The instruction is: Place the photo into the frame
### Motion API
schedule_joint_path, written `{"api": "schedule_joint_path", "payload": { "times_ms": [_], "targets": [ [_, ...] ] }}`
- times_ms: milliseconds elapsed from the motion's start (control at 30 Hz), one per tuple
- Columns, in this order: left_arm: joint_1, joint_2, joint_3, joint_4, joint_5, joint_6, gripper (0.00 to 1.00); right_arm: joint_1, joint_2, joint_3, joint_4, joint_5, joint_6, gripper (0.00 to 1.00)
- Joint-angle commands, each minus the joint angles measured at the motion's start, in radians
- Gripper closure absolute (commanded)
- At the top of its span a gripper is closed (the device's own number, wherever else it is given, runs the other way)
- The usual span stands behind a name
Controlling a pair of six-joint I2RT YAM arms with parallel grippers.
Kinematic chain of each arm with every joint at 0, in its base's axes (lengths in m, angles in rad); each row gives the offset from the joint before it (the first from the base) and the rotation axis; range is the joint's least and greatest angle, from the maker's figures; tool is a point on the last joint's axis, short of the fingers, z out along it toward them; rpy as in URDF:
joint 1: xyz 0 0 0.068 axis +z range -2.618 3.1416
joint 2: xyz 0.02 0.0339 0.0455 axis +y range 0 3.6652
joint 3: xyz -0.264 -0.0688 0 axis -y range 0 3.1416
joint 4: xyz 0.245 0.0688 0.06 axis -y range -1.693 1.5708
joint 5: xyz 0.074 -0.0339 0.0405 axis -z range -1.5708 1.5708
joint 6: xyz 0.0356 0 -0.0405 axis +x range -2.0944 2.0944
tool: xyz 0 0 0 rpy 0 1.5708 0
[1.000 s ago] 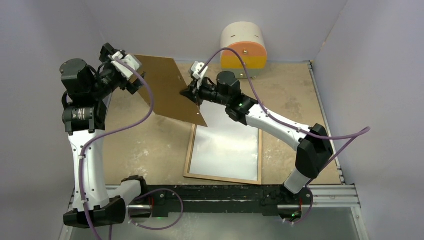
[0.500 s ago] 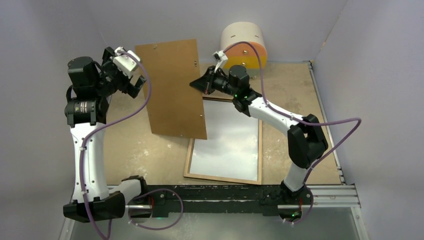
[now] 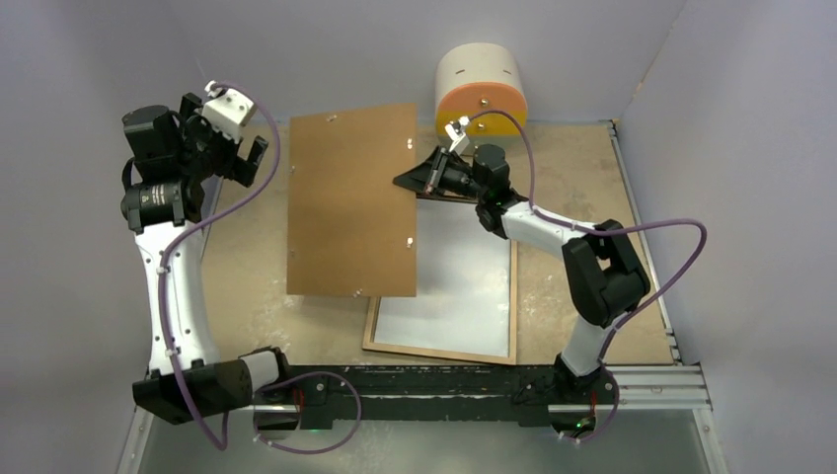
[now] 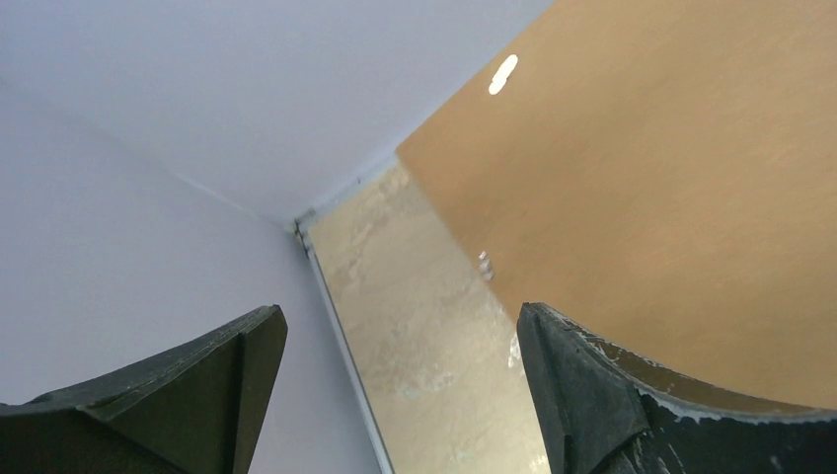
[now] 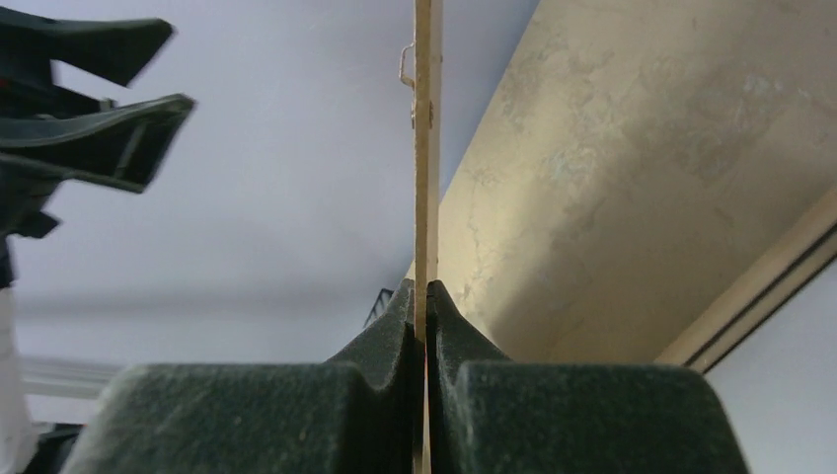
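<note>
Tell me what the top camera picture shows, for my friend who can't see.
The right gripper pinches one edge of a brown backing board, holding it above the table. The left gripper is open beside the board, not touching it. The photo lies white side up inside the frame, partly hidden by the board.

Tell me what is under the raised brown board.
Beneath the brown board, pinched by the right gripper, lies the frame holding the photo, white back up, on the table. The frame's far left corner is hidden by the board.
</note>
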Motion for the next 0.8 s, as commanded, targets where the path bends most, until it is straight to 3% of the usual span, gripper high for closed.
{"api": "schedule_joint_path", "payload": {
  "times_ms": [0, 200, 367, 500, 767],
  "targets": [
    [0.097, 0.037, -0.057, 0.035, 0.002, -0.041, 0.07, -0.037, -0.127, -0.048, 0.121, -0.082, 0.164, 1.00],
    [0.101, 0.047, -0.157, 0.074, -0.067, 0.018, 0.05, -0.123, -0.273, -0.207, 0.019, -0.162, 0.223, 1.00],
    [0.102, 0.074, -0.241, 0.040, 0.006, 0.048, 0.02, -0.251, -0.415, -0.324, -0.144, -0.286, 0.195, 1.00],
    [0.083, 0.111, -0.248, -0.049, 0.142, 0.062, 0.01, -0.390, -0.512, -0.383, -0.312, -0.402, 0.091, 1.00],
    [-0.066, 0.196, -0.258, -0.091, 0.063, 0.079, 0.00, -0.521, -0.558, -0.436, -0.632, -0.470, -0.178, 1.00]
  ]
}}
